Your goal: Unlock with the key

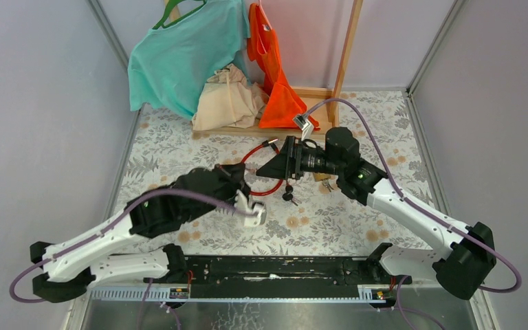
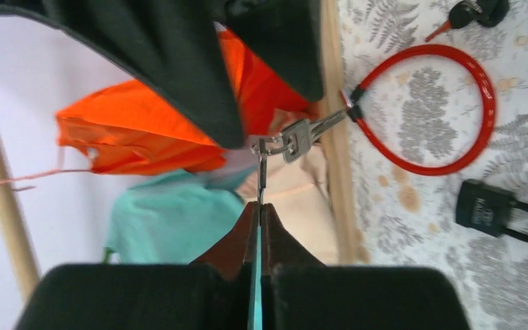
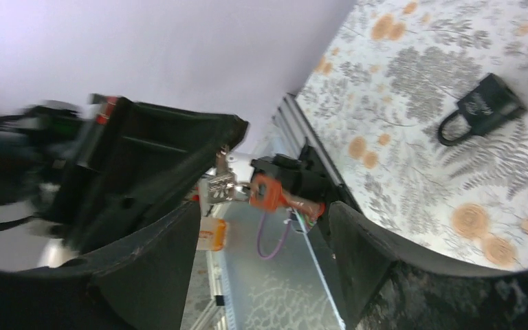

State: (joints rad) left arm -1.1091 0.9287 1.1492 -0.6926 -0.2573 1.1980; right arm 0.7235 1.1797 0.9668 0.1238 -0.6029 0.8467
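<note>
My left end effector (image 2: pixel 260 206) pinches the small silver metal key bunch (image 2: pixel 295 141), held well above the red looped cable lock (image 2: pixel 485 103) on the floral counter (image 2: pixel 412 275). My right end effector (image 3: pixel 265 220) gapes empty. I should pass the keys to it.

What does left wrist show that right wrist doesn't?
Left wrist only: left gripper shut on a key, with the second key on its ring held high above the red cable lock. Also black-headed keys and hanging clothes.
Right wrist only: right gripper open, metal rail at the table's near edge, purple cable.
Both: the ringed keys, black padlock, floral cloth.
</note>
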